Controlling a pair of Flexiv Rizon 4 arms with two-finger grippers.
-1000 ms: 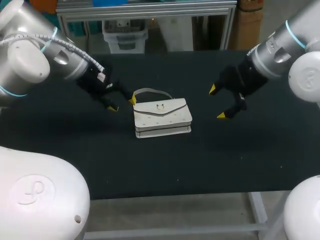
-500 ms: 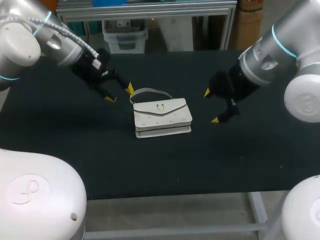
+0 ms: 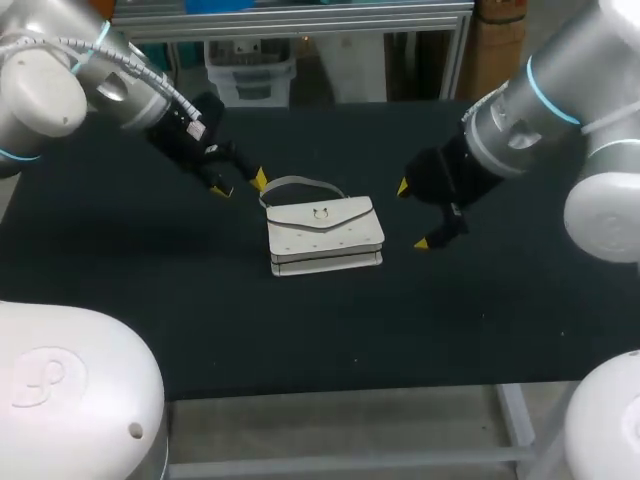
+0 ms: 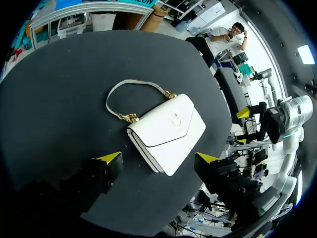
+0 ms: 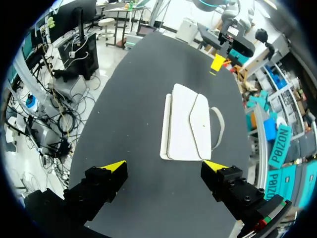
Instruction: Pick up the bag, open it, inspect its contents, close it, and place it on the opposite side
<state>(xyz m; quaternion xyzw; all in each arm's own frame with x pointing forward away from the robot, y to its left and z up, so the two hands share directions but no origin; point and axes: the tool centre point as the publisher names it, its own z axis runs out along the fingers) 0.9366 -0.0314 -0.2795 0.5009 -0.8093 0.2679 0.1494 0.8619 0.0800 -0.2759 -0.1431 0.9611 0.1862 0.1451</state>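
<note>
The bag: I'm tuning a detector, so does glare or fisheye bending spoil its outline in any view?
Head view: bag evenly lit, straight-edged, stark against the dark table. Left wrist view: outline clean, table edge bowed. Right wrist view: the same, no glare.

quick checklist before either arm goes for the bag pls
1. Bag lying flat on the table, nothing on it: ok.
2. Flap down over the front: ok.
3. Handle lying free on the table: ok.
4. Left gripper open and empty, beside the handle: ok.
5. Right gripper open and empty, apart from the bag's other end: ok.
6. Clasp latched: cannot tell.
</note>
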